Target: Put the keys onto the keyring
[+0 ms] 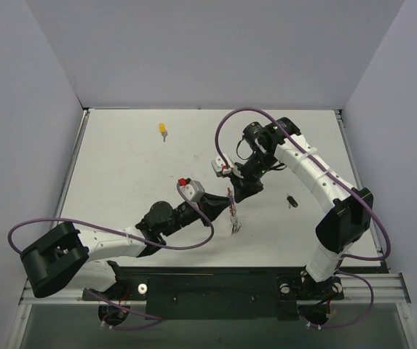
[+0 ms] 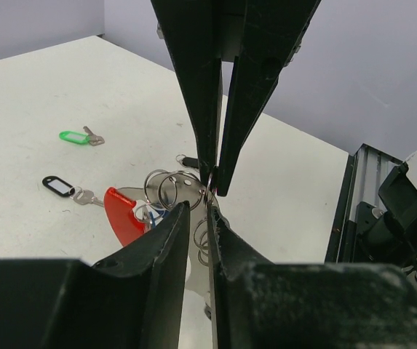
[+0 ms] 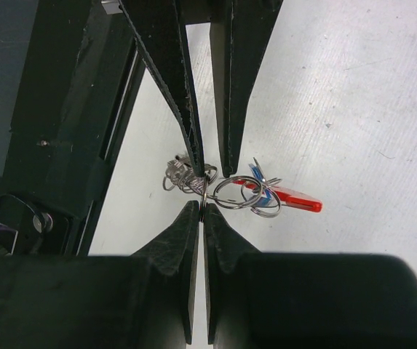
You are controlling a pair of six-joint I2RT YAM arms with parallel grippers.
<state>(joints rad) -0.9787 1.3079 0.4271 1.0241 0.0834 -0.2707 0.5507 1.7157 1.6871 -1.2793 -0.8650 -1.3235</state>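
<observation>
The keyring (image 3: 239,195), a bunch of silver rings with a red piece (image 3: 295,198), hangs between the two grippers above the table; it also shows in the left wrist view (image 2: 166,187). My right gripper (image 3: 204,206) is shut on one silver ring. My left gripper (image 2: 198,209) faces it tip to tip, jaws a narrow gap apart with nothing between them, one fingertip (image 2: 209,212) against the ring. A blue key head (image 3: 255,173) sits among the rings. A yellow key (image 1: 163,131), a black key (image 1: 291,200) and a green key (image 2: 73,137) lie loose on the table.
A black-outlined key tag (image 2: 57,186) with a small key lies on the table near the green key. The table's metal rail (image 1: 215,280) runs along the near edge. Grey walls close in the table on three sides.
</observation>
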